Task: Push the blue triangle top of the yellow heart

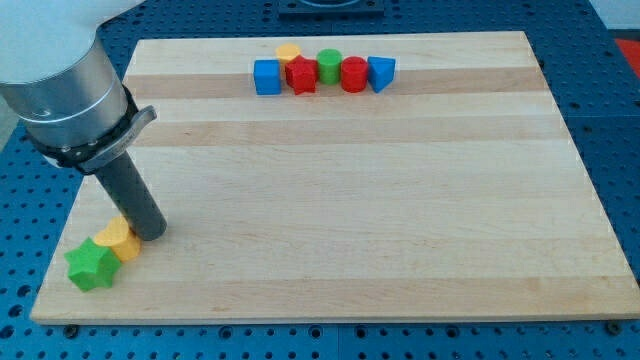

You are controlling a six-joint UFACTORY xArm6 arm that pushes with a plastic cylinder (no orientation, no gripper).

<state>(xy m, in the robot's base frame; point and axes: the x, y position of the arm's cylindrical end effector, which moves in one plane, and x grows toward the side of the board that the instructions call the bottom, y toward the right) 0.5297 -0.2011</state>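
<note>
The blue triangle (381, 72) lies at the right end of a row of blocks near the view's top. A small yellow block (288, 52) sits at the row's upper left, behind the red star (301, 76); its shape is hard to make out. A second yellow block (120, 241), heart-shaped, lies at the bottom left against a green star (91, 265). My tip (150, 236) rests on the board right beside this second yellow block, on its right, far from the blue triangle.
The top row also holds a blue cube (267, 77), a green cylinder (329, 66) and a red cylinder (353, 74), which touches the blue triangle's left side. The wooden board (350, 200) ends near the green star at the bottom left.
</note>
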